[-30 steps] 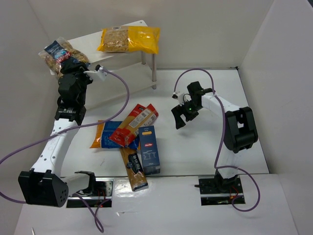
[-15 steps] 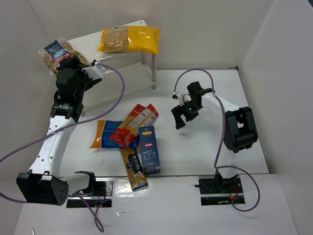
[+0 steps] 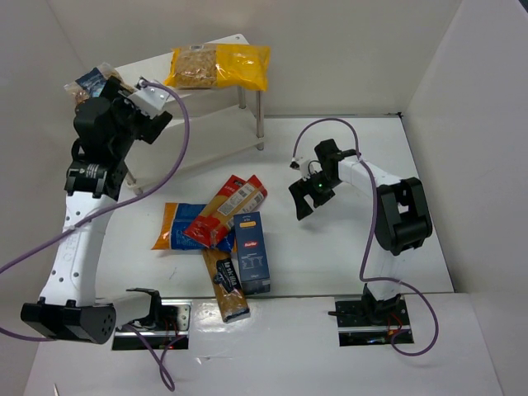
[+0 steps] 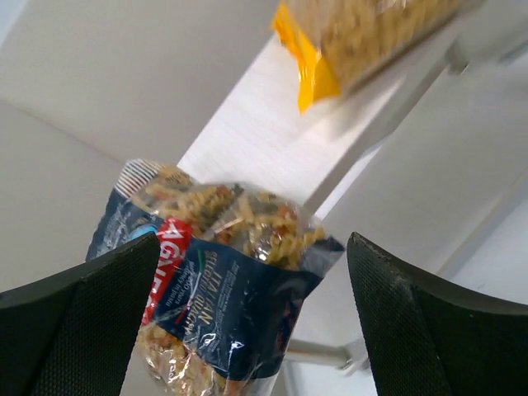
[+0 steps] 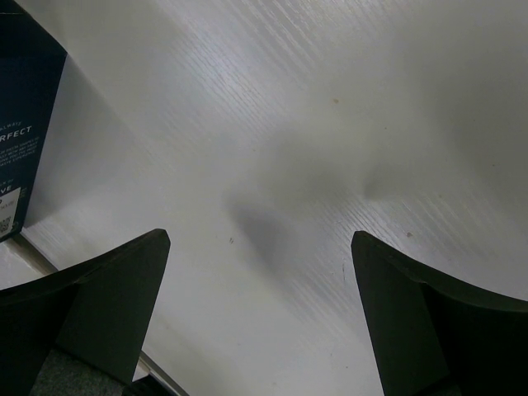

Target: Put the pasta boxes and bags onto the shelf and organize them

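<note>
The clear bag with the dark blue label lies at the left end of the shelf's top board, and in the top view my left arm mostly hides it. My left gripper is open, its fingers on either side of that bag and not touching it. The yellow bag lies on the top board. On the table are a flat orange-and-blue bag, a red-orange bag, a dark blue box and a tan-and-dark bag. My right gripper hangs open over bare table, right of the pile.
The shelf's lower board and thin legs stand at the back left. White walls close in the table at the left, back and right. The dark blue box's corner shows at the left edge of the right wrist view.
My left gripper has opened and let go of the clear bag at the shelf's left end, then drawn up. The right arm has barely moved.
</note>
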Tool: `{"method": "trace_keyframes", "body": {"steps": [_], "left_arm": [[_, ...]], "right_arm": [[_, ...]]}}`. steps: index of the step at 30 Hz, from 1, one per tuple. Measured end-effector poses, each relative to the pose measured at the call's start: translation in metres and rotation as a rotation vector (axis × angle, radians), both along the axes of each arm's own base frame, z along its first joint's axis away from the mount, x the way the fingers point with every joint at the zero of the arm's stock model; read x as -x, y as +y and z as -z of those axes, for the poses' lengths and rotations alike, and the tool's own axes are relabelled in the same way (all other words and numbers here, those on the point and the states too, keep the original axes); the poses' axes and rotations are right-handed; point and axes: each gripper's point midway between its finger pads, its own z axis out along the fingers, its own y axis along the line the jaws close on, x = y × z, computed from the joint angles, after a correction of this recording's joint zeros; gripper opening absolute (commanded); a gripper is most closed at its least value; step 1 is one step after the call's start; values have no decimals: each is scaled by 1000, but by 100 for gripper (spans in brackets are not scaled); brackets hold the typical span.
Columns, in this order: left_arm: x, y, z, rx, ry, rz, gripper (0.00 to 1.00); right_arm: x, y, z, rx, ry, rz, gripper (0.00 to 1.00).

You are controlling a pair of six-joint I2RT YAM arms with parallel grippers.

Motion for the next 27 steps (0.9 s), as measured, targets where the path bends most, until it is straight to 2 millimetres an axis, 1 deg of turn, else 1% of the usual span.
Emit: {"method": "trace_keyframes", "body": {"steps": [3,5,7,9,12,14,16,18,20,21,24,26,27], "left_arm": [[9,-10,-28,90,-41,44,100],[16,-14,-47,163,-73,61,100],[25,-11,-64,242,-106,52,100],[38,-4,-75,334,-135,17,100],[62,12,-82,459,-176,-76,100],[80,23,-77,529,-194,-140,100],[95,33,-64,572,-196,-198,100],[107,41,-38,602,-168,-257,100],[114,47,-13,622,-135,-297,100],[116,48,1,632,-109,-315,100],[120,49,46,643,-6,-343,100],[120,48,73,655,61,-338,100],[121,47,85,660,91,-338,100]], "right_arm": [[0,0,0,0,1,0,100],[1,0,0,1,2,0,100],[1,0,0,1,3,0,100],[1,0,0,1,3,0,100],[1,0,-3,1,-4,1,100],[-1,-1,-10,-3,-26,5,100],[-5,0,-26,-14,-66,17,100],[-14,3,-54,-39,-144,28,100],[-27,7,-93,-76,-251,40,100],[-34,10,-115,-97,-307,44,100],[-58,18,-194,-177,-518,52,100],[-67,24,-245,-237,-638,58,100],[-69,26,-266,-264,-686,56,100]]}}
